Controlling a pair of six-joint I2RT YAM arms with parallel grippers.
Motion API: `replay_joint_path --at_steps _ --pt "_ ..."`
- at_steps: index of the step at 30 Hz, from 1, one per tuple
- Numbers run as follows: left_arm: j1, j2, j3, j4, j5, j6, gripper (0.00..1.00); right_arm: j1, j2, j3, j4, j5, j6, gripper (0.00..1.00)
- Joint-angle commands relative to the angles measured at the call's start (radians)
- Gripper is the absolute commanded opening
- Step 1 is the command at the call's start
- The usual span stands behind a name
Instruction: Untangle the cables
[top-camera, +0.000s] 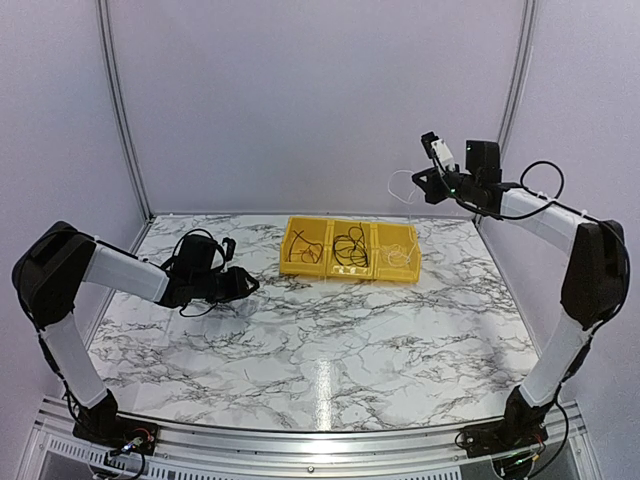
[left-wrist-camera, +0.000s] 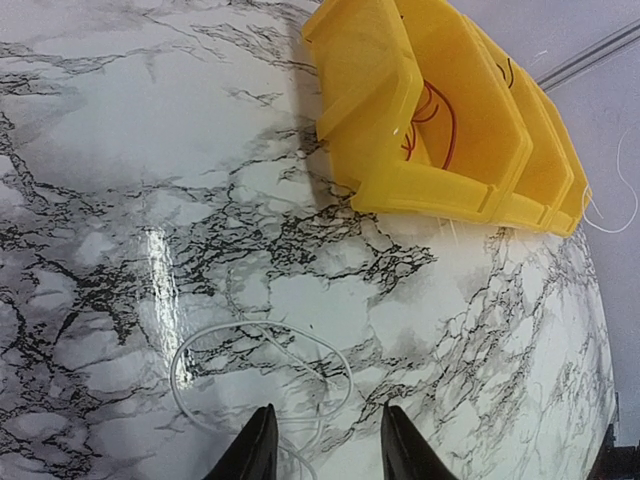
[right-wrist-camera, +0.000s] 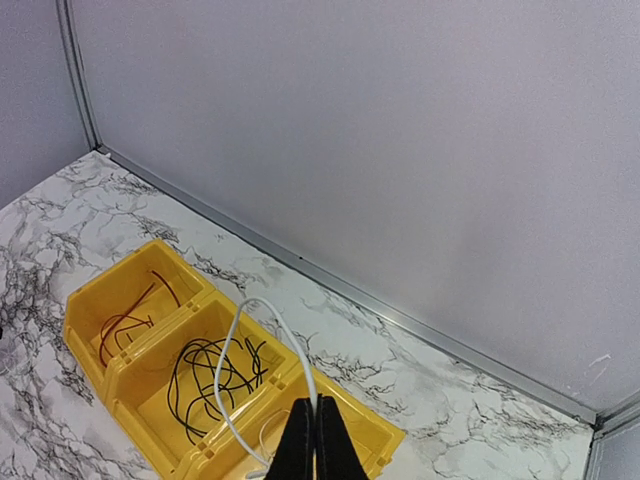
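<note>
Lying in a loose coil, the black cables sat in the middle one of three yellow bins. The bins stood side by side at the far middle of the marble table. Thin red cables lay in the left bin, and pale white cables lay in the right bin.

A white cable was pinched in the right gripper, whose fingers were pressed together on it. That gripper was raised well above the table, over the far right end of the row and near the back wall. From the fingers the cable arched up and over toward the middle bin. It then curved back down, and its lower end ran out of sight beside the fingers.

On the left side of the table, well apart from the bins, the left gripper hung low with its fingers spread and nothing between them gripped. A second white cable, a white loop, lay flat on the marble just beyond those fingertips. Part of it lay in the gap between the two fingers. Whether either finger touched it could not be told.
</note>
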Motion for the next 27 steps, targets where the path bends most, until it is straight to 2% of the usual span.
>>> replay_joint_path --at_steps 1,16,27 --pt "0.005 -0.029 0.004 -0.021 -0.017 -0.002 0.38 0.001 0.021 0.031 0.032 -0.001 -0.003 0.0" --pt "0.005 -0.039 -0.022 -0.023 -0.025 -0.018 0.39 0.0 0.127 0.047 0.048 -0.002 0.014 0.0" --pt "0.005 -0.072 -0.061 -0.023 -0.054 -0.031 0.39 0.0 0.242 -0.031 0.049 0.096 0.153 0.0"
